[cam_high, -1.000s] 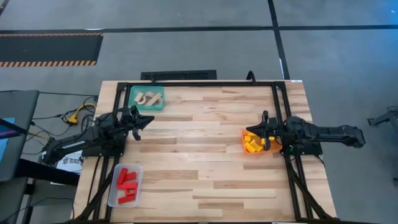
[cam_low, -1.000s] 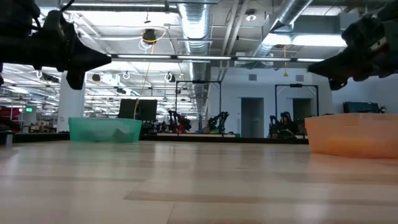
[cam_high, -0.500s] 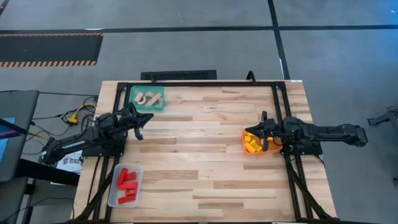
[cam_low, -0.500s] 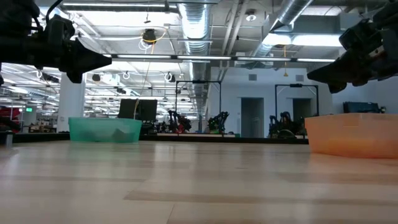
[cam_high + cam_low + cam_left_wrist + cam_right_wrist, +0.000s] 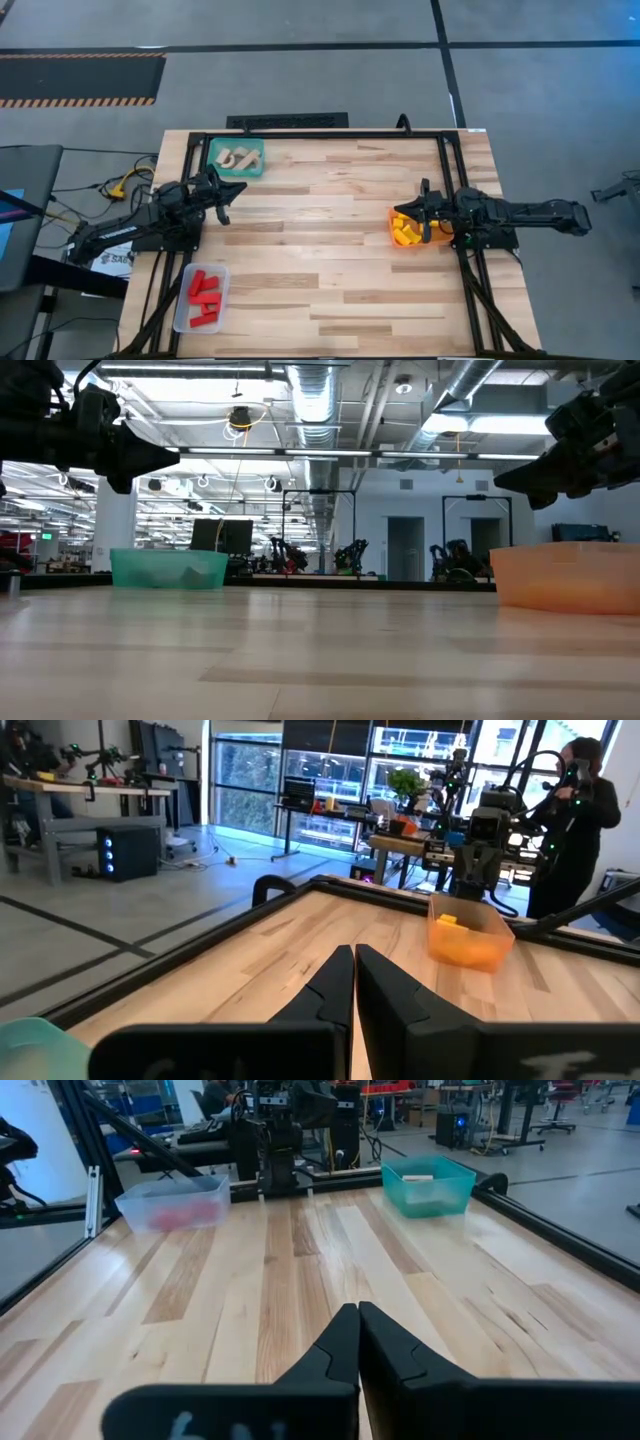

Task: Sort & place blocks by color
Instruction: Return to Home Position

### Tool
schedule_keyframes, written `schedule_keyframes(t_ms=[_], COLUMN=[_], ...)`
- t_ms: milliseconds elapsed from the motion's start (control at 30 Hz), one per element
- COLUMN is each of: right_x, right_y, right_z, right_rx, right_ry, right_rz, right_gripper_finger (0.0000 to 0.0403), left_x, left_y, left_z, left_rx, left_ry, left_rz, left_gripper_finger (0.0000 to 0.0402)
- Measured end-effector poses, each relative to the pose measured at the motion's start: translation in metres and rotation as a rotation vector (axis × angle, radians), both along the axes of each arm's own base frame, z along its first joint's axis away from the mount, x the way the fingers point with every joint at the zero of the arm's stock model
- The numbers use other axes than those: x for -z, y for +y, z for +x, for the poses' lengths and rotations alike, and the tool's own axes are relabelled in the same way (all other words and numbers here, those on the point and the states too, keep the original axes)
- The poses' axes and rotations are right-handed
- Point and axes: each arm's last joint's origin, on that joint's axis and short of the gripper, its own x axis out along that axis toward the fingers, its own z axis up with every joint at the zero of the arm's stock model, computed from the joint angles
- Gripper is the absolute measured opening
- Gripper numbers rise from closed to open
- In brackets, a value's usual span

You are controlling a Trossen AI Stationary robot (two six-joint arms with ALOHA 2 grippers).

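**Change noted.** Against the picture a second ago, the left gripper [image 5: 222,190] has barely moved. The right gripper [image 5: 424,210] has shifted a little above the orange tray [image 5: 392,228]. Over the last half-second neither arm shows any further motion. Judgement: the sorting is finished and both arms are settling into their rest pose.

**Grippers, 2.**
- Left: raised off the table at its left edge, between the teal tray [image 5: 257,147] and the clear tray [image 5: 222,275]. Its own wrist view shows the fingers pressed together with nothing between them.
- Right: raised above the orange tray. Its fingers are likewise closed and empty.

**Trays, 3.** Teal at the far left corner, clear at the near left corner, orange at the right edge.

**Blocks, by colour.** The pieces overlap when seen from above, and the right gripper covers part of the orange tray, so these counts are approximate.
- Pale wood blocks [image 5: 236,158]: about 3, in the teal tray.
- Red blocks [image 5: 203,290]: about 5, in the clear tray.
- Yellow blocks [image 5: 404,234]: about 4, in the orange tray.

**Loose blocks on the table:** 0 seen.

**Mixed colours in any tray:** 0 seen.
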Motion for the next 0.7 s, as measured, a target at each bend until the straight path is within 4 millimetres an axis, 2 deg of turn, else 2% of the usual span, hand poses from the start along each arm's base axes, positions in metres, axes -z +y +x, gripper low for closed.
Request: schedule_keyframes(t_ms=[700], right_x=[0.0003], right_y=[0.0000], right_z=[0.0000], right_rx=[0.000], right_ry=[0.001], right_rz=[0.000], right_gripper_finger=[0.0029], left_x=[0.0005], left_y=[0.0000], left_z=[0.0001], left_rx=[0.000], left_ry=[0.001], left_rz=[-0.001], left_gripper_finger=[0.0000])
